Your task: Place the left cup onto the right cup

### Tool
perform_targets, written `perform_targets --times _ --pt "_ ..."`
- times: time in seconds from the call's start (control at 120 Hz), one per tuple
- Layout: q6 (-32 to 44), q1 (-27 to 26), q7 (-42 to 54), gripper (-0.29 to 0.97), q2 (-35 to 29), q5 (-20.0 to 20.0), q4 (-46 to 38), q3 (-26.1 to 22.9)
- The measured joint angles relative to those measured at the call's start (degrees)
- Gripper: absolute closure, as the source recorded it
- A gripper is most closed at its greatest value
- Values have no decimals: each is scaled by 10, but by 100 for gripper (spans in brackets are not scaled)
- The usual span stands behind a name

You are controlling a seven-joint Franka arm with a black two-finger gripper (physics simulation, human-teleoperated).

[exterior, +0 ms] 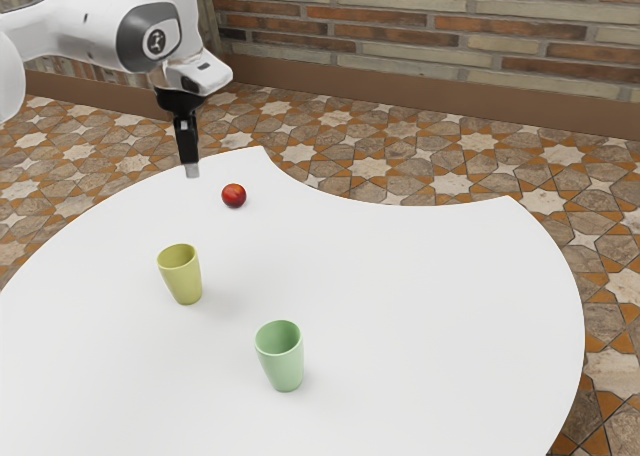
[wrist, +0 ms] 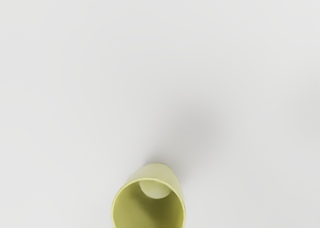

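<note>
An olive-yellow cup (exterior: 180,273) stands upright on the white table (exterior: 430,296), toward the exterior view's left. A green cup (exterior: 280,355) stands upright nearer the front edge, to the right of the yellow one and apart from it. My gripper (exterior: 190,170) hangs pointing down, well above the table's far left edge, higher than and behind the yellow cup and holding nothing. The wrist view looks straight down into the yellow cup's (wrist: 148,208) open, empty mouth.
A small red ball-like fruit (exterior: 234,195) lies on the table just right of the gripper, behind the cups. The table (wrist: 150,63) has a curved notch in its far edge. A patterned tile floor and a brick wall lie beyond.
</note>
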Motion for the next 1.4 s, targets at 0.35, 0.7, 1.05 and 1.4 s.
perform_targets --times 0.35,0.7,1.05,1.4 --pt "61 71 4 0 33 -10 -94 2" --pt "134 99 5 3 111 -5 -108 2" --pt "177 99 -5 64 128 -3 -112 2" --pt "188 97 -28 76 120 -11 -122 2"
